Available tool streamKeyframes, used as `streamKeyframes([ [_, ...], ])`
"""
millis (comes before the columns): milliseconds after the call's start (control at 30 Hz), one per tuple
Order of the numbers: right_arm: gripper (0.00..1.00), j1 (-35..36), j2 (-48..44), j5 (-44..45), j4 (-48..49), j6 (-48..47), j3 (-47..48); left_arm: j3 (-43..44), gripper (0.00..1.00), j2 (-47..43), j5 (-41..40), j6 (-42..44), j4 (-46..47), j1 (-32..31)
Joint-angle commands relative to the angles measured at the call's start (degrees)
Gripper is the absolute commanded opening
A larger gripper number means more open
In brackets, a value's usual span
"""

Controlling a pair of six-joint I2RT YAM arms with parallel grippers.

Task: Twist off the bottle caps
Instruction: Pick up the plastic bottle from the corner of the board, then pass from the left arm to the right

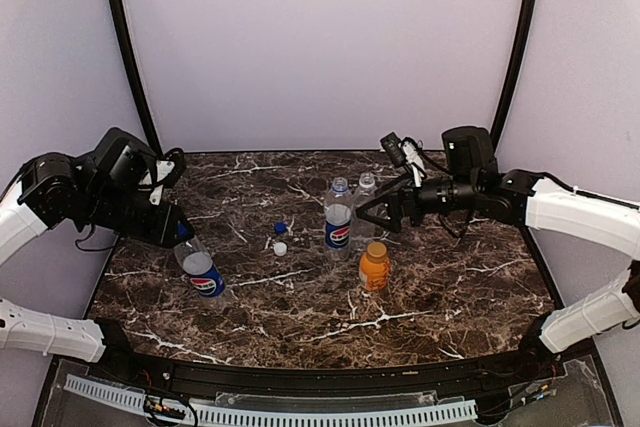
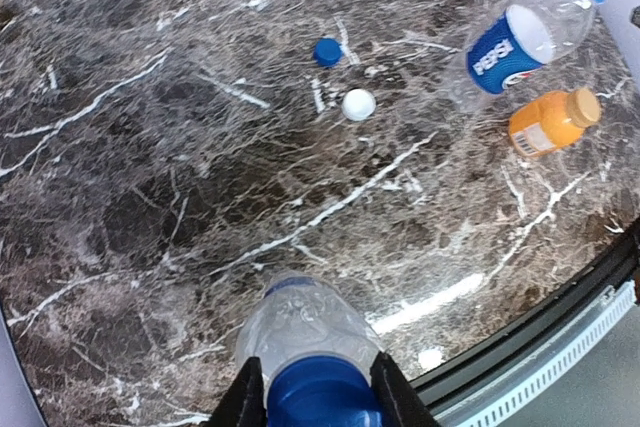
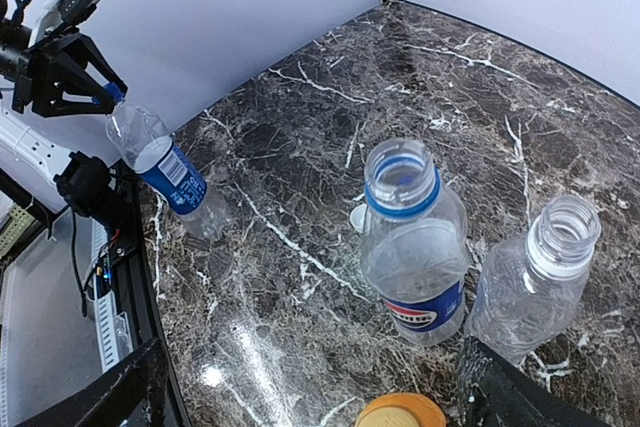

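1. Nearest the counter's point(image 1: 450, 287) front edge, the left hand point(image 1: 175, 230) is pressed shut on the blue cap point(image 2: 322, 399) of the tilted Pepsi bottle point(image 1: 201, 270). The bottle's base seems to rest on the counter. Its long axis leans up and to the left, straight into the hand, so I judge any twist must turn about that slanted line.
2. Nothing steadies that bottle's body, and the right arm is well apart from it. The body may spin along with the cap.
3. The orange bottle point(image 1: 374, 267) stands upright with its orange cap point(image 3: 400, 411) on. It lies nearer the right arm than the left.
4. Mid-counter, a loose blue cap point(image 1: 281, 228) and a white cap point(image 1: 280, 248) lie close together, off their bottles.
5. Further back, the upright Pepsi bottle point(image 3: 412, 247) and the clear bottle point(image 3: 535, 277) stand side by side, both mouths open.
6. The right hand point(image 1: 368, 212) hovers just beside them with its fingers spread, gripping nothing.
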Motion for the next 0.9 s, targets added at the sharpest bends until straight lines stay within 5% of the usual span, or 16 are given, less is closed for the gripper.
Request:
streamKeyframes([
  [0, 0.97, 1.71, -1.85, -4.38, 2.43, -0.19, 3.01, 4.35, 0.12, 0.30, 11.89, 6.33, 5.57, 0.38],
  [333, 0.99, 10.68, 0.96, -11.30, 2.75, -6.63, 8.22, 12.78, 0.06, 6.78, 32.68, 12.91, 20.69, 0.02],
  [867, 0.98, 15.82, 8.54, -6.64, -0.43, -9.68, 15.94, 22.47, 0.04, 19.64, 46.15, 14.14, 31.72, -1.75],
])
